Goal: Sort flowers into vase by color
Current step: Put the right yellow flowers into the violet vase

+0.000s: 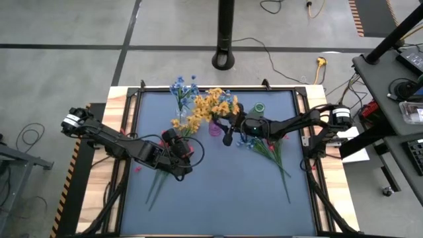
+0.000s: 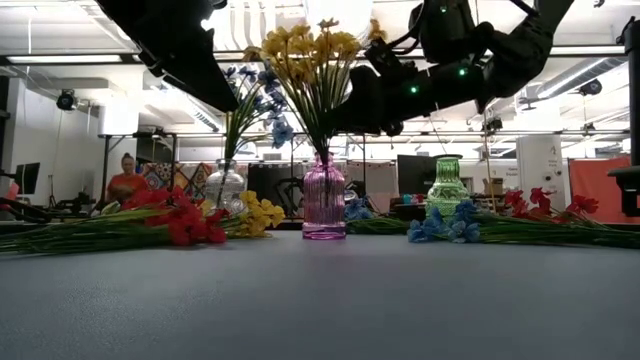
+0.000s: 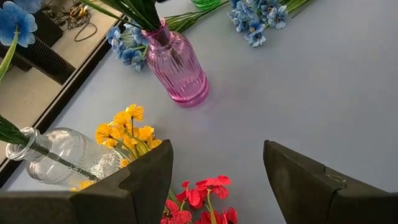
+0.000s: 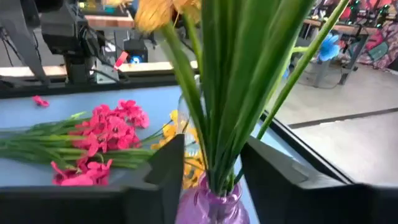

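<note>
The right gripper point(image 4: 211, 163) stands narrowly open around yellow stems point(image 4: 227, 93) in the pink vase point(image 2: 324, 205). The left gripper point(image 3: 214, 168) hangs wide over red flowers point(image 2: 180, 218). A clear vase point(image 2: 226, 187) and green vase point(image 2: 447, 187) flank it; blue flowers point(image 2: 445, 224) lie nearby.

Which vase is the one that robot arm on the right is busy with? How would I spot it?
Look at the blue table mat; three glass vases stand along its far side. It is the middle one, the pink vase, holding yellow flowers. The clear vase and green vase flank it.
</note>
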Robot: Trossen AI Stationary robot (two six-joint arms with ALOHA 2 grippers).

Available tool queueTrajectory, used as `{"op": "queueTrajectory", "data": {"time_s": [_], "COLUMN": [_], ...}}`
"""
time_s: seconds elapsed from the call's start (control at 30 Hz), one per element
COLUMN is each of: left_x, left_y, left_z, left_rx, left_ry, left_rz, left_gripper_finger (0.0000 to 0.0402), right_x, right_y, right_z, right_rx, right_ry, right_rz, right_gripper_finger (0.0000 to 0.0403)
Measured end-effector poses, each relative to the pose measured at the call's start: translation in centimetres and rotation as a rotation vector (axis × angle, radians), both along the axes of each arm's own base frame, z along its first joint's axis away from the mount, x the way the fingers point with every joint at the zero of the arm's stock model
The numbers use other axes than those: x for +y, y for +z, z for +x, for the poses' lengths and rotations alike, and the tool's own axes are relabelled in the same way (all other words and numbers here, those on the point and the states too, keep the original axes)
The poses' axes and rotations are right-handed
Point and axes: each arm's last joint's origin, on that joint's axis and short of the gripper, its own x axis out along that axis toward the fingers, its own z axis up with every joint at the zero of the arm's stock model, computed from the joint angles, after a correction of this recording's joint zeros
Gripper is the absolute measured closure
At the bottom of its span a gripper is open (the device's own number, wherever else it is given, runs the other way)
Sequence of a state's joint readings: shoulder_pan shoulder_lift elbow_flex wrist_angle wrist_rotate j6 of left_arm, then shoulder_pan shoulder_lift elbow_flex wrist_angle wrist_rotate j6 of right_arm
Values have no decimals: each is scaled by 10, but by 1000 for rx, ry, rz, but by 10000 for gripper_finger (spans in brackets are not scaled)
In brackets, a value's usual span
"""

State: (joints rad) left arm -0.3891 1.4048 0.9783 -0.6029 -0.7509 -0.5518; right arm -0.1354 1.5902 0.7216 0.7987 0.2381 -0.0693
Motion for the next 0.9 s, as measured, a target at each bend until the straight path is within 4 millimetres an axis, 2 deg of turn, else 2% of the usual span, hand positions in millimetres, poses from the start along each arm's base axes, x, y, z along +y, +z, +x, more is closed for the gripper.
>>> {"op": "queueTrajectory", "data": {"time_s": [0.23,0.4,0.63,0.9], "left_x": [0,0,0,0], "left_y": [0,0,0,0], "left_z": [0,0,0,0], "left_rx": [-1,-9,-14,-17], "left_ry": [2,13,23,26], "left_rz": [-2,-13,-21,-25], "left_gripper_finger": [169,169,169,169], "right_x": [1,2,4,5], "right_y": [6,15,22,28], "right_z": [-8,-18,-31,-42], "right_rx": [62,128,206,233], "right_ry": [-3,-8,-19,-55], "right_rz": [35,63,108,158], "right_gripper_finger": [167,134,115,117]}}
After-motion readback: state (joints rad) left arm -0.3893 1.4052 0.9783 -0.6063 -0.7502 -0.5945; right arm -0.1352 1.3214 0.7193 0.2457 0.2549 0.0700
